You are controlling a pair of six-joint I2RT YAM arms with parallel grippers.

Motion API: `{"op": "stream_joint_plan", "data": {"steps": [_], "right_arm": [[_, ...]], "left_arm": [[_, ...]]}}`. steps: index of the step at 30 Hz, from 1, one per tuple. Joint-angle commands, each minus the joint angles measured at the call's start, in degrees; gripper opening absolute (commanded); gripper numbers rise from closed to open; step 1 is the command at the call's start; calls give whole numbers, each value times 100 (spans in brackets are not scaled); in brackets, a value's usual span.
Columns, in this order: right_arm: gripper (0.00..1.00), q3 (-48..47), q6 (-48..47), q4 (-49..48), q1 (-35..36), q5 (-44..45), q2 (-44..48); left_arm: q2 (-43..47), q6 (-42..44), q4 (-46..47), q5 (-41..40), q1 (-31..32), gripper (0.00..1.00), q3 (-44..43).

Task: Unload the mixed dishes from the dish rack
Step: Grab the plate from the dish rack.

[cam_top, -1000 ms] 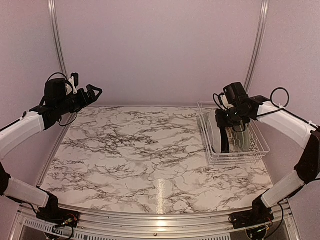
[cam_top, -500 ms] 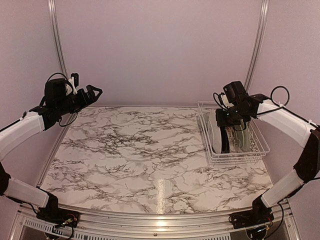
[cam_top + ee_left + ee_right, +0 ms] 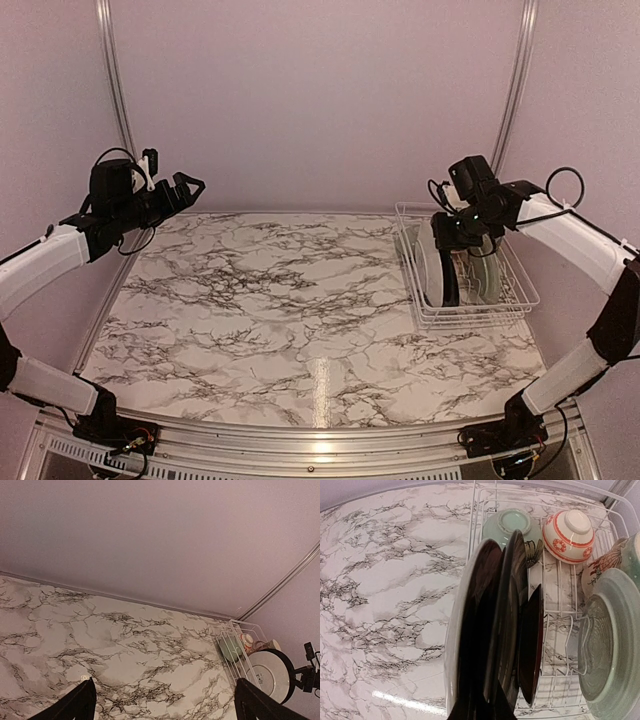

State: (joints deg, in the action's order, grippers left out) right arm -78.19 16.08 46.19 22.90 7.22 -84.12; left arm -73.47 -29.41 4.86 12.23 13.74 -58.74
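Note:
The white wire dish rack point(image 3: 478, 312) stands at the table's right edge. A white plate point(image 3: 431, 264) and a black plate stand upright at its left side. My right gripper point(image 3: 457, 236) is down on the black plate's top rim. In the right wrist view its fingers point(image 3: 461, 709) are closed on either side of the plate's rim point(image 3: 470, 630). Behind the plate stand a dark red plate point(image 3: 530, 645) and a pale green plate point(image 3: 605, 645). A patterned bowl point(image 3: 569, 529), a pale green dish point(image 3: 509, 524) and a cream mug point(image 3: 612, 562) sit at the far end. My left gripper point(image 3: 186, 186) is open, empty and high at the back left.
The marble tabletop point(image 3: 270, 300) spreads left of the rack. The pink back wall point(image 3: 320, 100) and two metal frame posts point(image 3: 515, 90) stand behind it. The left wrist view shows the rack point(image 3: 239, 656) far to its right.
My right gripper has shifted slightly up and to the right at the plate's rim. The plate has barely moved. The left arm has not moved.

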Motion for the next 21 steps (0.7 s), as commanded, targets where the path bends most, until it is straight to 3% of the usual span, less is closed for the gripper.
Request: {"op": "stream_joint_plan", "data": {"steps": [1,21], "right_arm": [[0,-662,-261,-163,48,443,330],[0,-1326,-342,-100,-3,567,579]], "left_arm": [[25,-20,85,103,24,99,73],[-60,-125,155,237,24,99,73]]}}
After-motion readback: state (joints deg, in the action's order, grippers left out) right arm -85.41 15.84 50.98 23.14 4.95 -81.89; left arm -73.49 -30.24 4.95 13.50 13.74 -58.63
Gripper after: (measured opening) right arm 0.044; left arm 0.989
